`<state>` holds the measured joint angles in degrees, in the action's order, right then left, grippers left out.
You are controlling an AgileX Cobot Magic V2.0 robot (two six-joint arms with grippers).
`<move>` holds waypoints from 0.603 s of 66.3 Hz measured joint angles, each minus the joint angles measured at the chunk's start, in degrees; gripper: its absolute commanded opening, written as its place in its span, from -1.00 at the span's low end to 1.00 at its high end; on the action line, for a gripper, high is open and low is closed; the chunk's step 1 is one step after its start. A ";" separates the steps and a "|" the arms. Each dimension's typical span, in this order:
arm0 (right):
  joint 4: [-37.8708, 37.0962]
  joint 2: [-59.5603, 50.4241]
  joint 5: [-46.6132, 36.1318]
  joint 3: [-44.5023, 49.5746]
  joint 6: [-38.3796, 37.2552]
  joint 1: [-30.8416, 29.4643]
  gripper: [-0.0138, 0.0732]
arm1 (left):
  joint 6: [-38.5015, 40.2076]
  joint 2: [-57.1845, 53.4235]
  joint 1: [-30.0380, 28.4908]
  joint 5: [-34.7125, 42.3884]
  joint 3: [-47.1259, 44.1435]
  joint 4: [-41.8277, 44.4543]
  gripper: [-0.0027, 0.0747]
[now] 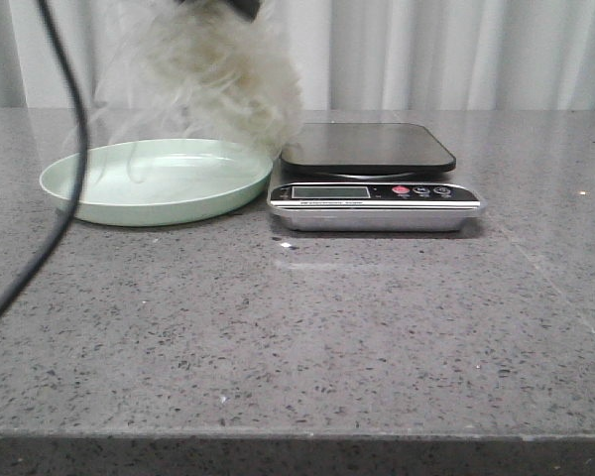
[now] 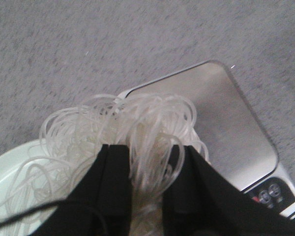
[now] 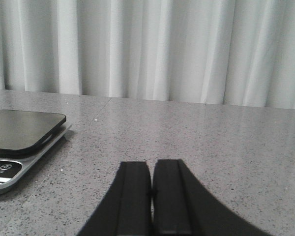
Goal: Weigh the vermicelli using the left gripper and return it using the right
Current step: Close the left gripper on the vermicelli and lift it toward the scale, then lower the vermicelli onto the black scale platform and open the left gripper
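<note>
The vermicelli (image 1: 223, 69) is a fluffy whitish tangle hanging in the air above the right rim of the pale green plate (image 1: 109, 198), next to the scale (image 1: 372, 177). My left gripper (image 2: 147, 150) is shut on the vermicelli (image 2: 137, 123), holding it over the plate's edge and the corner of the scale platform (image 2: 221, 128). In the front view only a dark bit of the left gripper (image 1: 246, 8) shows at the top edge. My right gripper (image 3: 151, 167) is shut and empty, low over the table to the right of the scale (image 3: 19, 142).
The scale has a dark platform, a display and buttons at its front (image 1: 416, 190). A black cable (image 1: 69, 149) hangs across the left of the front view. A white curtain (image 1: 456, 50) closes off the back of the grey speckled table (image 1: 327, 327).
</note>
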<state>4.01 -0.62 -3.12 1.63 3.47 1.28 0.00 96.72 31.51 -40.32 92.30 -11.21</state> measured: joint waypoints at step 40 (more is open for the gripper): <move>0.00 0.00 0.00 0.00 0.00 0.00 -0.25 | 0.84 10.14 5.97 9.27 0.64 -3.42 -0.57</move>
<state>4.01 -0.62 -3.12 1.63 3.47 1.28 0.84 106.86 37.48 -31.06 92.94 -14.63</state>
